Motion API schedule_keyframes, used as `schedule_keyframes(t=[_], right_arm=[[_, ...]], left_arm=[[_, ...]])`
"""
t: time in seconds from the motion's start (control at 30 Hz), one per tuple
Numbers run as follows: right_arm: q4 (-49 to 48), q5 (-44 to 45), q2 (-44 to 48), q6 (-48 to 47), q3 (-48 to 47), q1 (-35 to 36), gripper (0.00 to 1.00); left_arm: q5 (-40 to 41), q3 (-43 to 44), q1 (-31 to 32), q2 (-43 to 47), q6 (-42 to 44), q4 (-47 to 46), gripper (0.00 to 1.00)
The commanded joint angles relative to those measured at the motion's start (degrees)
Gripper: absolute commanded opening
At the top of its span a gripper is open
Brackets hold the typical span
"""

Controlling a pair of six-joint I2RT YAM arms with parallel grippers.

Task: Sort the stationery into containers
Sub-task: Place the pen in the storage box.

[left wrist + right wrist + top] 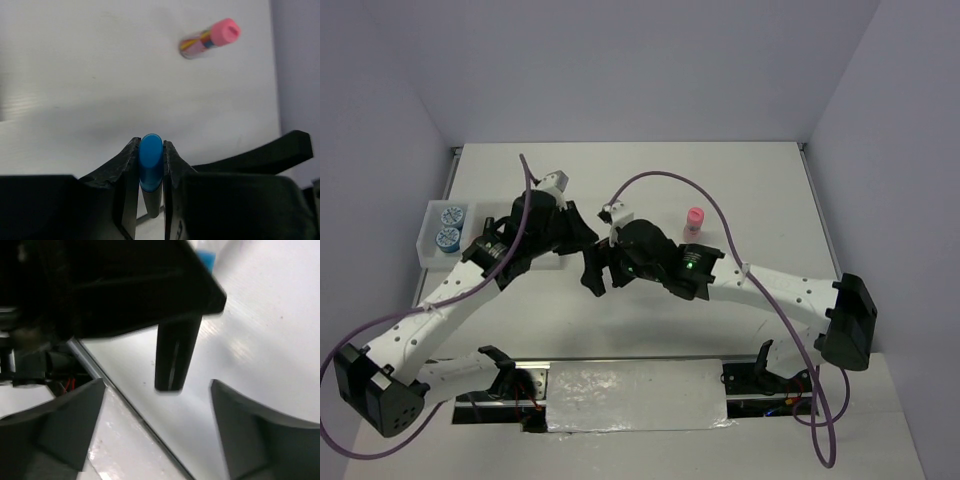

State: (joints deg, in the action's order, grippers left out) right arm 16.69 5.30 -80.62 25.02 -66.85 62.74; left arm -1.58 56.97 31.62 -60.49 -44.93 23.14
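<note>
My left gripper is shut on the blue-tipped black marker, holding it above the middle of the table. My right gripper is open and empty, right beside the left gripper, and the marker's black end hangs between its jaws. The pink-capped clear tube stands on the table to the right. Two blue-and-white tape rolls sit in the end compartment of the white tray at far left. The pink and orange markers are not in view.
The left arm covers the rest of the tray. White walls close the table at the back and sides. A metal rail and a foil-covered plate run along the near edge between the arm bases.
</note>
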Motion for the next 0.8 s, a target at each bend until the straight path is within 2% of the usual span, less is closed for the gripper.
schedule_keyframes(t=[0.0, 0.1, 0.13, 0.2, 0.23, 0.33, 0.5, 0.57, 0.7, 0.77], right_arm=[[-3.4, -0.6, 1.3, 1.0, -0.3, -0.2, 1.00], [-1.2, 2.6, 3.5, 1.6, 1.9, -1.3, 1.00], [-0.4, 4.1, 4.4, 1.7, 2.8, -2.3, 1.00], [-0.2, 4.7, 8.2, 1.7, 6.3, -3.3, 1.00], [-0.6, 4.5, 9.7, 1.5, 7.5, -4.0, 1.00], [-1.6, 3.1, 16.7, 0.8, 13.4, -6.7, 1.00], [-1.0, 3.1, 21.8, -0.9, 17.5, -8.1, 1.00], [-0.5, 3.0, 23.5, -2.0, 18.7, -8.3, 1.00], [0.7, 2.9, 25.9, -4.2, 19.3, -9.0, 1.00], [0.2, 1.7, 27.2, -5.1, 19.7, -9.3, 1.00]], left_arm=[[10.9, 7.6, -0.2, -3.8, 6.9, 9.6, 0.00], [25.3, 13.6, -0.2, -8.0, 10.9, 18.1, 0.00], [33.8, 15.2, -0.3, -9.5, 12.7, 20.4, 0.00], [42.1, 19.6, -1.3, -14.8, 13.9, 24.9, 0.00], [49.1, 21.2, -2.2, -16.7, 13.4, 29.6, 0.00], [56.9, 26.8, -8.7, -24.3, 11.0, 36.3, 0.00], [57.7, 32.2, -17.9, -33.7, 16.3, 35.7, 0.00], [55.1, 33.5, -21.7, -36.7, 17.6, 34.9, 0.00], [52.7, 33.8, -25.5, -40.0, 18.6, 31.5, 0.01], [53.0, 33.8, -26.3, -41.6, 19.0, 30.0, 0.05]])
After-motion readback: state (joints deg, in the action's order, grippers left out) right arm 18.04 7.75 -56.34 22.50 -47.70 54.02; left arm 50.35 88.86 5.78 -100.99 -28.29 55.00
